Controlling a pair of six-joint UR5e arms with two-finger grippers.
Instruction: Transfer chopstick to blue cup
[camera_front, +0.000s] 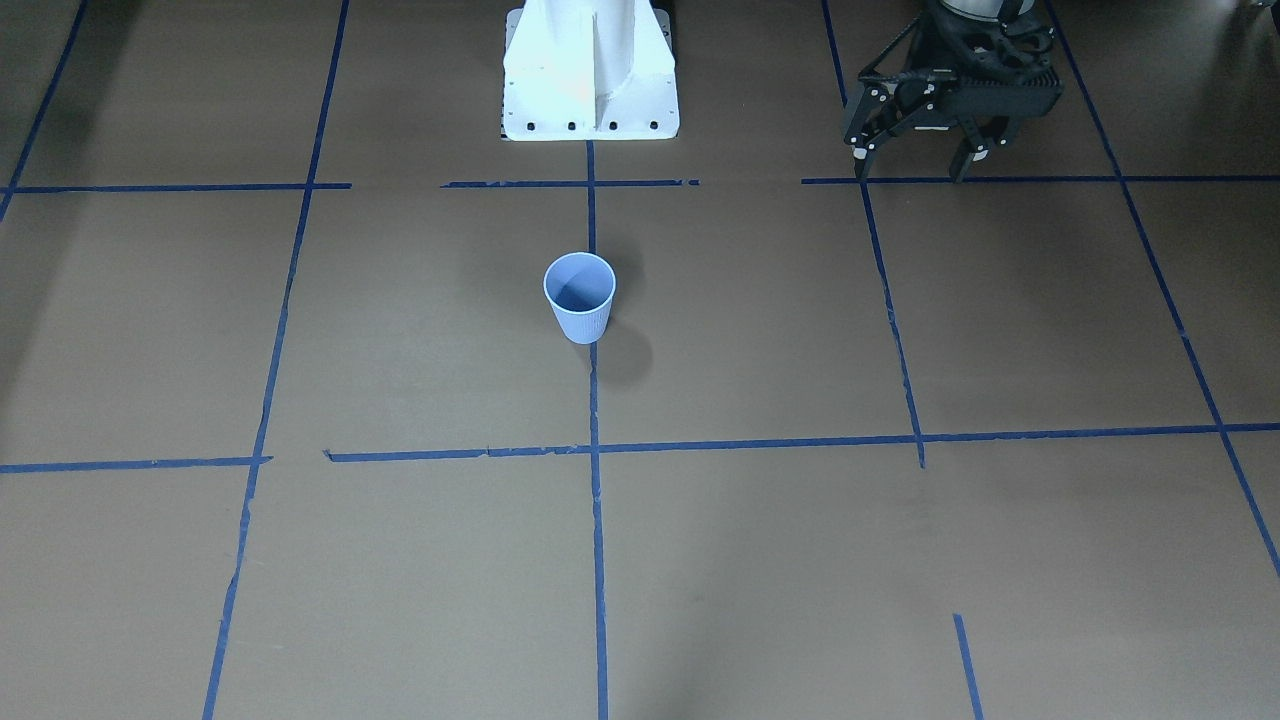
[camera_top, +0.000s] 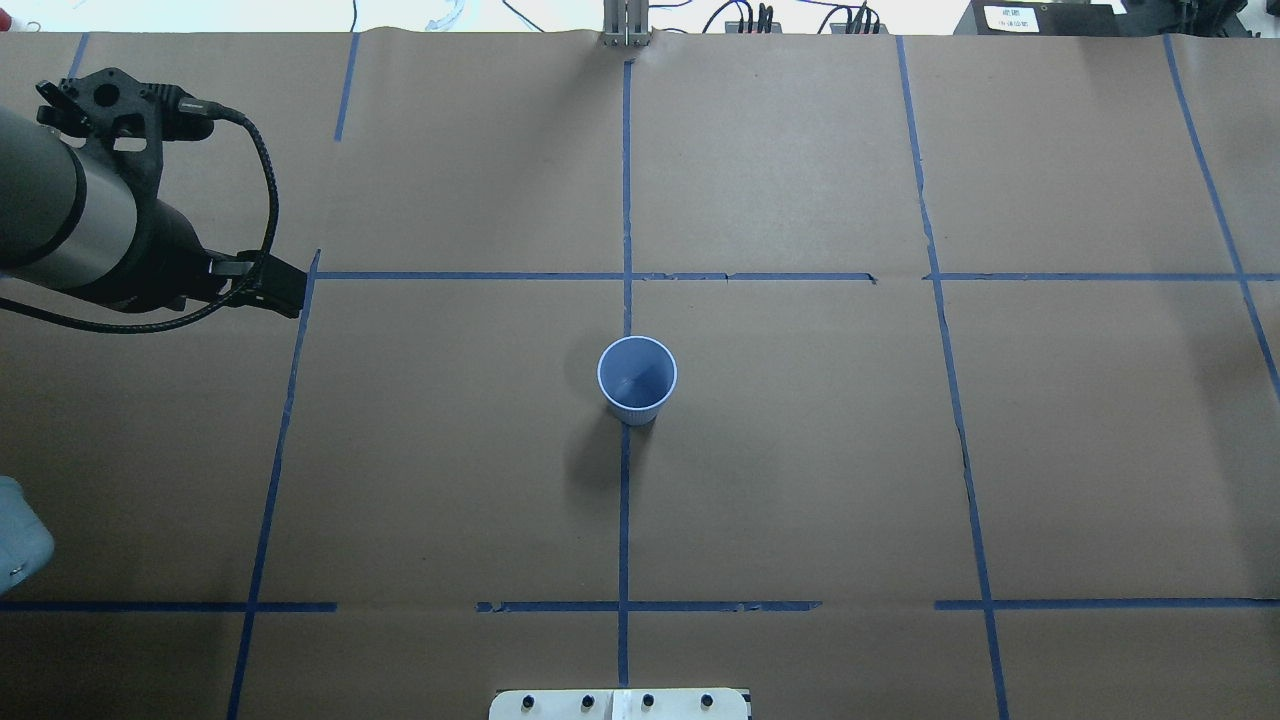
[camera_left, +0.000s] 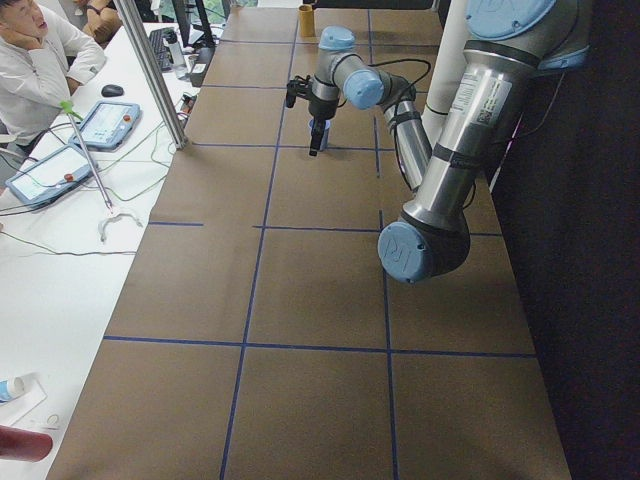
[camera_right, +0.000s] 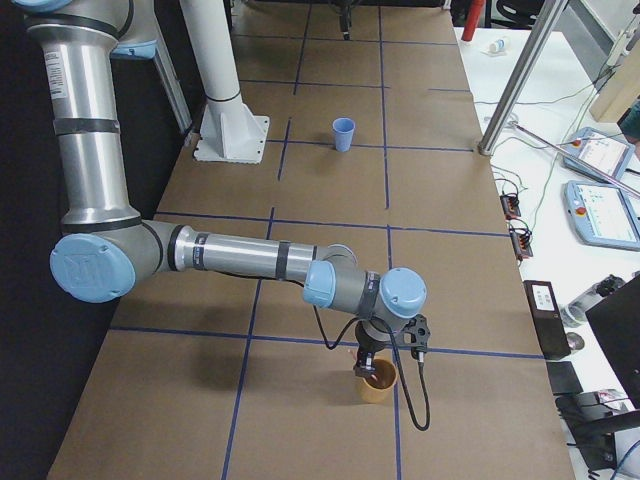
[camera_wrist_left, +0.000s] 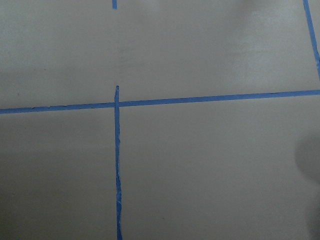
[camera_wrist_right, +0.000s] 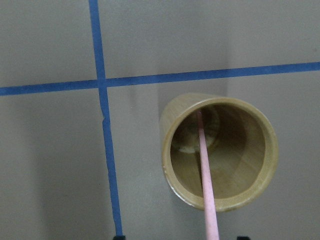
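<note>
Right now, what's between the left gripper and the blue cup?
Between the left gripper and blue cup, only bare table paper crossed by blue tape lines, shown in the front-facing view.

Ribbed blue cup (camera_front: 580, 305); smooth chopstick (camera_wrist_right: 206, 185); wooden holder (camera_wrist_right: 240, 202); matt paper-covered table (camera_front: 800, 560).

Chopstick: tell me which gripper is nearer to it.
Right. The right gripper hangs directly over the chopstick, which leans in the bamboo cup. The left gripper hovers far off, beyond the blue cup, near the table's other end.
</note>
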